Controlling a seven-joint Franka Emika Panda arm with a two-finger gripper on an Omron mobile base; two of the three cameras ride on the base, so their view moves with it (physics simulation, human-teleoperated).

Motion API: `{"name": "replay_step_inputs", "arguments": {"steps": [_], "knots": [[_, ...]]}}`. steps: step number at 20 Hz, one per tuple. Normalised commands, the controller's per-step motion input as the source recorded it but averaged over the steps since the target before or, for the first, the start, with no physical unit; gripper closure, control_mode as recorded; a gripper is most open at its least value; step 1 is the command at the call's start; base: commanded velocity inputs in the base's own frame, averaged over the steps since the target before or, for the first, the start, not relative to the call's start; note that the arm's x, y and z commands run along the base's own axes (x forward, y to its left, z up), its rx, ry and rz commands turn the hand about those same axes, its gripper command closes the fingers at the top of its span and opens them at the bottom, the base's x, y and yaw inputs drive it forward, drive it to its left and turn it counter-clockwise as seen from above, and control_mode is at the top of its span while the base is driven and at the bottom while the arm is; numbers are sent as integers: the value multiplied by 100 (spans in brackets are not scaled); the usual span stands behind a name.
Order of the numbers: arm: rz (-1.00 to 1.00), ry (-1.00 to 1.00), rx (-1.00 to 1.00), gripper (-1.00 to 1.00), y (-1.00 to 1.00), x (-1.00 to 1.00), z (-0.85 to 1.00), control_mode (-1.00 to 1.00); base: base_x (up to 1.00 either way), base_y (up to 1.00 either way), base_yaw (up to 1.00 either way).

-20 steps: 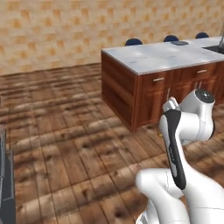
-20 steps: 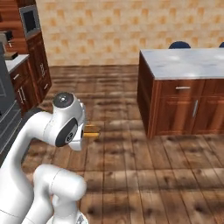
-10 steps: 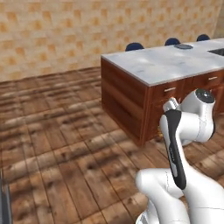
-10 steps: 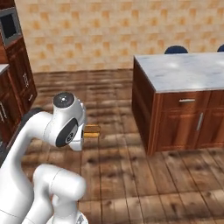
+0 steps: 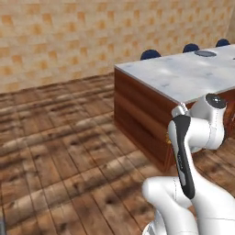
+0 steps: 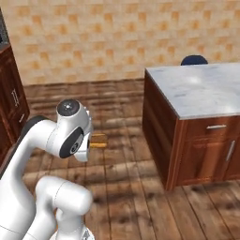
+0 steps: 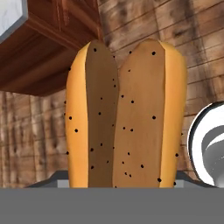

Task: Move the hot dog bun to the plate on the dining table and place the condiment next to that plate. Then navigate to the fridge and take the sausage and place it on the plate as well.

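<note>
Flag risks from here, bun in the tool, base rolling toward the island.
1. The hot dog bun sticks out well past the tool, so a jolt might shake it loose over the wood floor.
2. The dining table corner is close; a swing of the arm might clip it.

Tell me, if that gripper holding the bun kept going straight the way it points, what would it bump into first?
Probably the wooden floor. The gripper looks past the hot dog bun at floor planks, with the dining table off to one side. How far off the floor is, I can't judge.
</note>
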Motion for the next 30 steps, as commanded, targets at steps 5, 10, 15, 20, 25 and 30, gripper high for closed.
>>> {"name": "replay_step_inputs", "arguments": {"steps": [5, 10, 15, 20, 25, 30], "knots": [[0, 0, 0, 100, 0, 0, 0, 100, 100, 24, 0], [0, 0, 0, 100, 0, 0, 0, 100, 100, 39, -1], [0, 0, 0, 100, 0, 0, 0, 100, 100, 55, -8], [0, 0, 0, 100, 0, 0, 0, 100, 100, 67, -15], [0, 0, 0, 100, 0, 0, 0, 100, 100, 68, -22], [0, 0, 0, 100, 0, 0, 0, 100, 100, 82, -30]]}}
